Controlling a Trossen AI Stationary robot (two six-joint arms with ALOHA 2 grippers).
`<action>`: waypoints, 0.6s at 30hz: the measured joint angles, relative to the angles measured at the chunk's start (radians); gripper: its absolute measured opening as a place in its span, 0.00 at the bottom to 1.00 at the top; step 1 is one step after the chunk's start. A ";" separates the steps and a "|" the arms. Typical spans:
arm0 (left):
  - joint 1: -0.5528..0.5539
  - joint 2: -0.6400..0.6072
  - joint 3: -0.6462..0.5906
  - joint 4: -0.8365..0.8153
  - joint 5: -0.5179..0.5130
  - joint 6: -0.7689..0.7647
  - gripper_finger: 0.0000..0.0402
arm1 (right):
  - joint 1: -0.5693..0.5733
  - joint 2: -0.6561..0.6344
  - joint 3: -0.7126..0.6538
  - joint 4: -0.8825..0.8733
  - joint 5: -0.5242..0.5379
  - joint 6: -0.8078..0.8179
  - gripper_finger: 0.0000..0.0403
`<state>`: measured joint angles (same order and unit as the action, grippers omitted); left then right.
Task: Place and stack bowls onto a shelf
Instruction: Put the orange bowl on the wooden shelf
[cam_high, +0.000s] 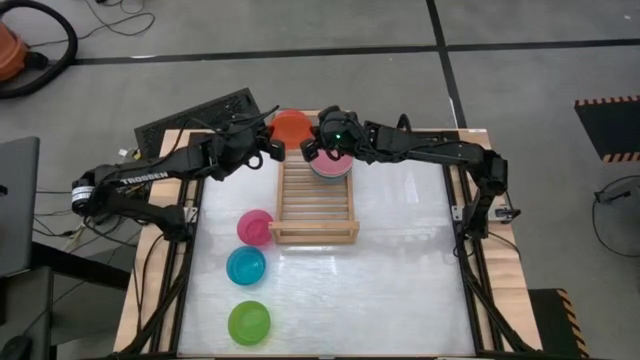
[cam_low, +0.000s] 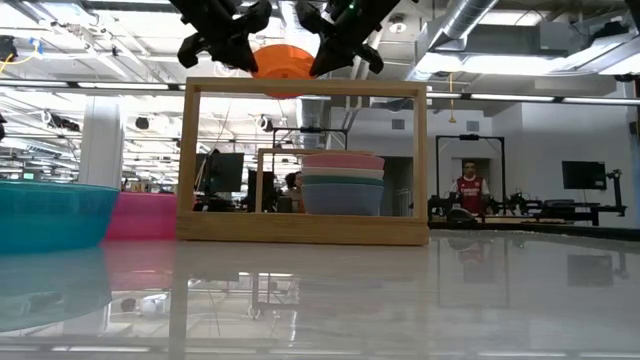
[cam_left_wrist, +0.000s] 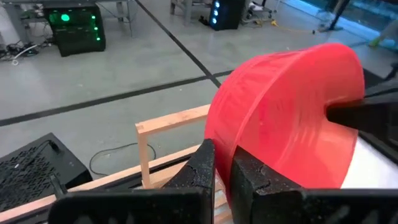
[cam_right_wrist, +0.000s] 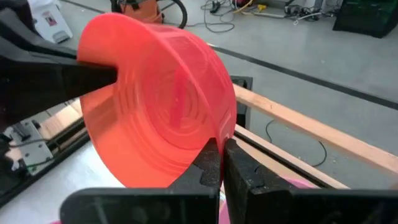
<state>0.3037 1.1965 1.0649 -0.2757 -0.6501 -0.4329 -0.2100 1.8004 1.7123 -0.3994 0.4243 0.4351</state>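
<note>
Above the slatted pale-wood shelf (cam_high: 314, 203), upper centre, both grippers — left (cam_high: 272, 148), right (cam_high: 311, 150) — pinch opposite rims of one smooth orange-red plastic bowl (cam_high: 290, 127).

High looks straight down; low level; wrists close; all share orange-red bowl (cam_high: 290, 126).

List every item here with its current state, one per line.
orange-red bowl: held aloft, tilted, gripped by both arms
left gripper: shut on its rim
right gripper: shut on its rim
stack of larger bowls: nested on the shelf
magenta bowl, cyan bowl, lime green bowl: upright on table
</note>
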 joint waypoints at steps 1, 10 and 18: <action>0.000 0.000 0.000 0.000 0.004 0.013 0.02 | 0.000 0.000 0.000 -0.005 -0.003 0.000 0.06; 0.029 0.000 0.002 0.009 0.236 0.024 0.39 | 0.002 -0.007 0.000 -0.022 -0.085 -0.019 0.06; 0.062 -0.023 0.004 0.058 0.687 0.030 0.68 | -0.026 -0.083 0.005 -0.108 -0.165 -0.028 0.06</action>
<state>0.3659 1.1734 1.0687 -0.2173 0.0368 -0.4034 -0.2360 1.7174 1.7176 -0.5071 0.2589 0.4067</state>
